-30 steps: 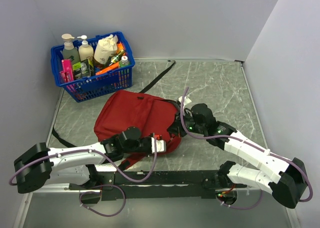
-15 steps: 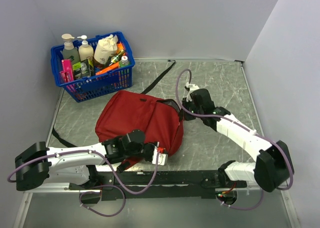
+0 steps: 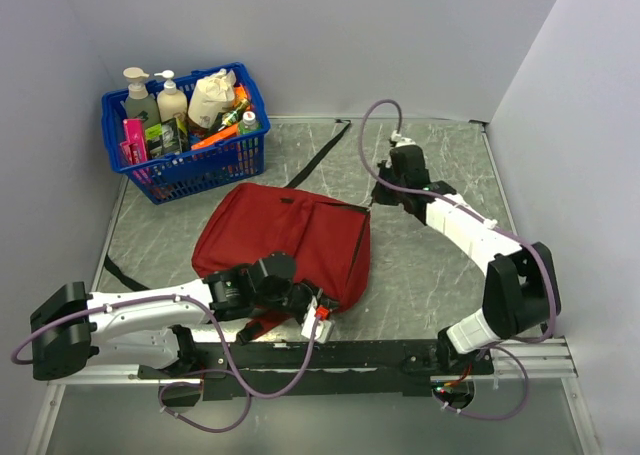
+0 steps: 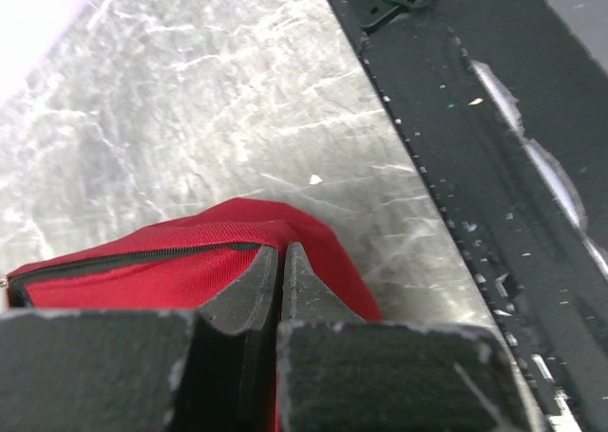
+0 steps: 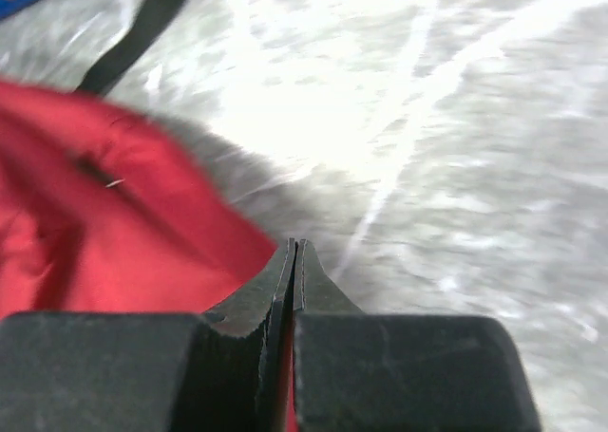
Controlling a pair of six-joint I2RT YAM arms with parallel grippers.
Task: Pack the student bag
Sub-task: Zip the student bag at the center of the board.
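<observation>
The student bag [image 3: 285, 243], a dark red fabric backpack, lies flat near the middle of the grey marbled table [image 3: 430, 265], its long side running from near left to far right. The left gripper [image 3: 322, 313] sits at the bag's near right corner, close to the black rail [image 3: 350, 353] along the table's near edge. In the left wrist view its fingers [image 4: 256, 294] are pressed together with their tips against the red cloth just beside a black zipper [image 4: 133, 258]; whether any cloth is caught between them cannot be told. The right gripper [image 3: 377, 192] reaches to the bag's far right corner, its arm stretched across the right side of the table. In the right wrist view, which is blurred, its jaws are closed tight and the red fabric runs up to their tips. A black strap [image 3: 315, 155] trails from the bag toward the back wall. A blue plastic basket [image 3: 195, 165] full of bottles stands in the far left corner, right next to the bag
</observation>
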